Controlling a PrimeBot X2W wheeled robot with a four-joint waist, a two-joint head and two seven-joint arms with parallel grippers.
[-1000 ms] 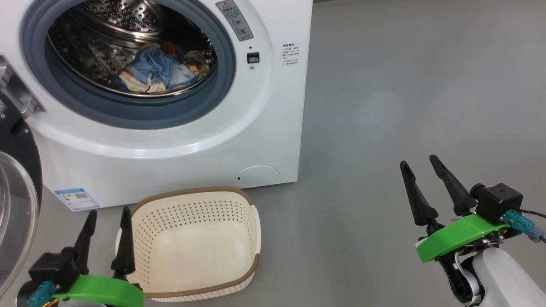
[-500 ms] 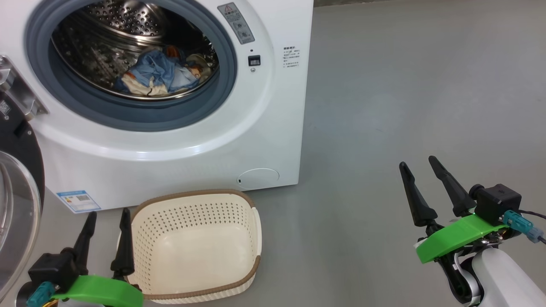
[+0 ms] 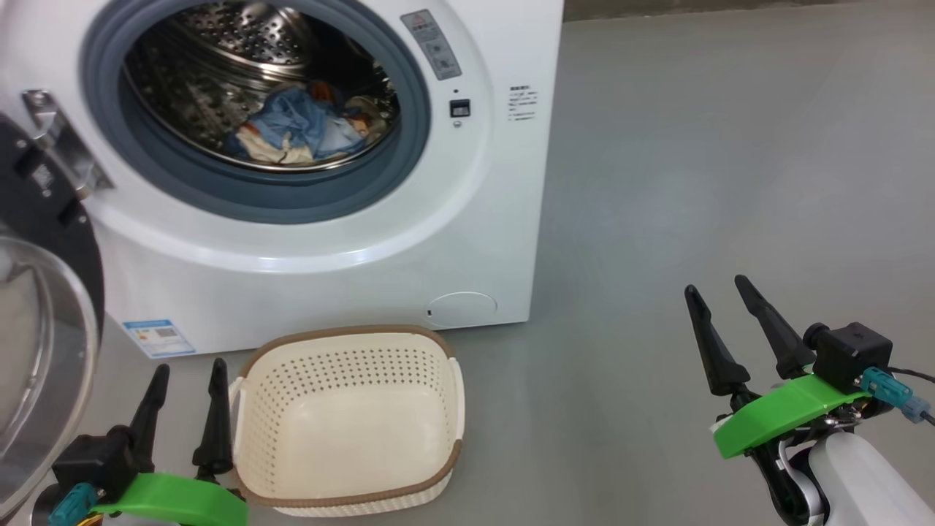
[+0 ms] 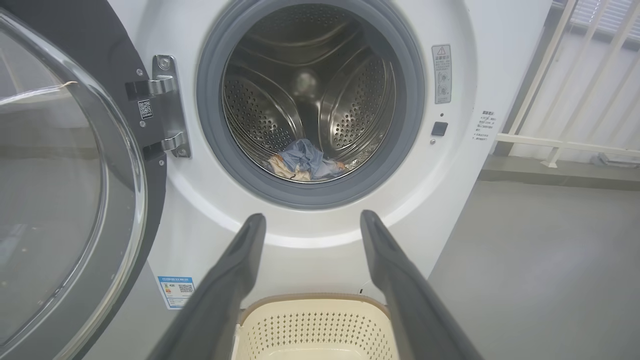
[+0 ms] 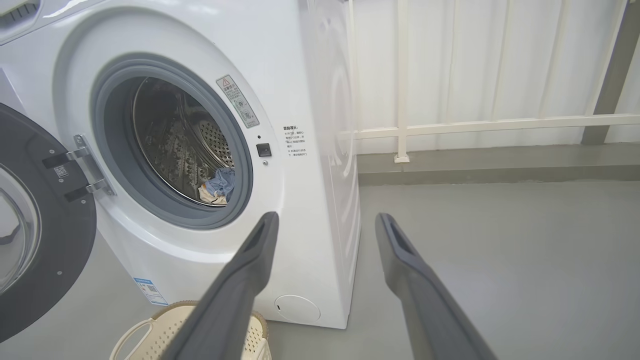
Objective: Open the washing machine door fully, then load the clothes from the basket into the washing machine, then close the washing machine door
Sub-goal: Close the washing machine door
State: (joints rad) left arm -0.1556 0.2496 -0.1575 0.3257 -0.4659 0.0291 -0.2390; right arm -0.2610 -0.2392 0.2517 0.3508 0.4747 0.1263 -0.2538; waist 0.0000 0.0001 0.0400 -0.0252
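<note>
Here, the big white front-loading washing machine (image 3: 329,277) stands on the grey floor (image 3: 694,146); its round door with glossy black rim and clear bulging glass (image 3: 40,314) is swung wide open at the machine's left side. The small bundle of light blue printed and cream-white clothes (image 3: 303,131) lies at the bottom of the perforated steel drum (image 3: 219,44); the small cream-white perforated plastic basket with a brown rim (image 3: 350,332) sits empty on the floor just before the machine's front. The left gripper (image 3: 190,367) hovers just beside the basket's left edge, its two dark fingers spread wide, holding nothing; the right gripper (image 3: 716,285), likewise wide apart and empty, hangs over floor well right of the machine.
</note>
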